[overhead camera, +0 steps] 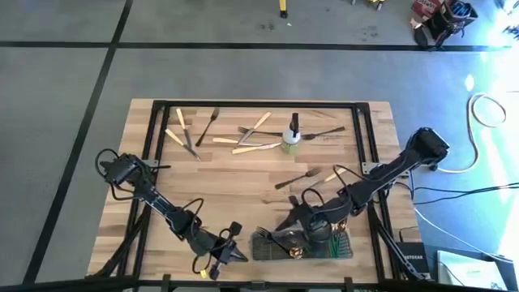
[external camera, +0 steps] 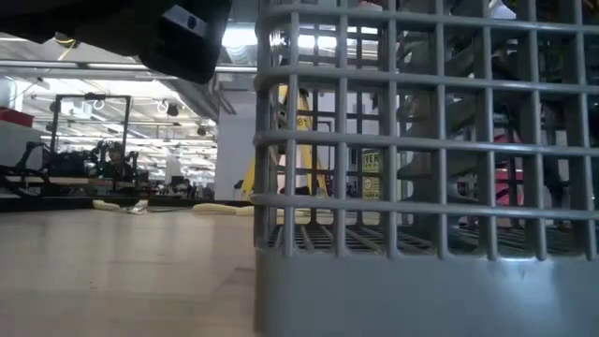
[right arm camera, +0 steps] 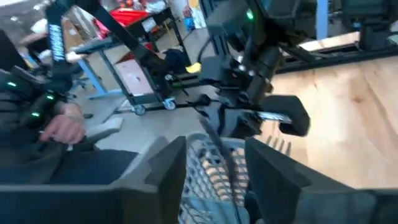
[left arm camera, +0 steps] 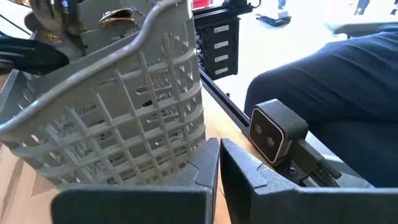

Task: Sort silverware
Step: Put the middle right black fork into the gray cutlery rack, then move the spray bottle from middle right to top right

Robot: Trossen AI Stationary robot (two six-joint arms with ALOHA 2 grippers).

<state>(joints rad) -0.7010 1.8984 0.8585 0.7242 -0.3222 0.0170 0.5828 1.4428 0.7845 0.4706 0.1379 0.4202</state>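
Note:
The grey mesh caddy [overhead camera: 302, 245] stands at the table's near edge and fills the low view [external camera: 421, 187]. Loose silverware lies on the far half of the table: a dark fork [overhead camera: 209, 126], cream-handled pieces [overhead camera: 251, 148] and another fork [overhead camera: 297, 178]. My right gripper [right arm camera: 216, 163] hovers open over the caddy's left part [overhead camera: 284, 231]. A dark slim piece [right arm camera: 219, 142] stands between its fingers, over the caddy; I cannot tell whether it touches them. My left gripper [left arm camera: 219, 163] is shut on nothing, just left of the caddy [left arm camera: 118, 118]. Gold and dark pieces [left arm camera: 115, 18] stick up out of the caddy.
A small spray bottle [overhead camera: 293, 134] stands among the far silverware. A black frame [overhead camera: 259, 105] runs round the table top. A camera box [left arm camera: 273, 127] sits at the near edge beside my left gripper. A seated person [right arm camera: 62, 134] shows beyond the near edge.

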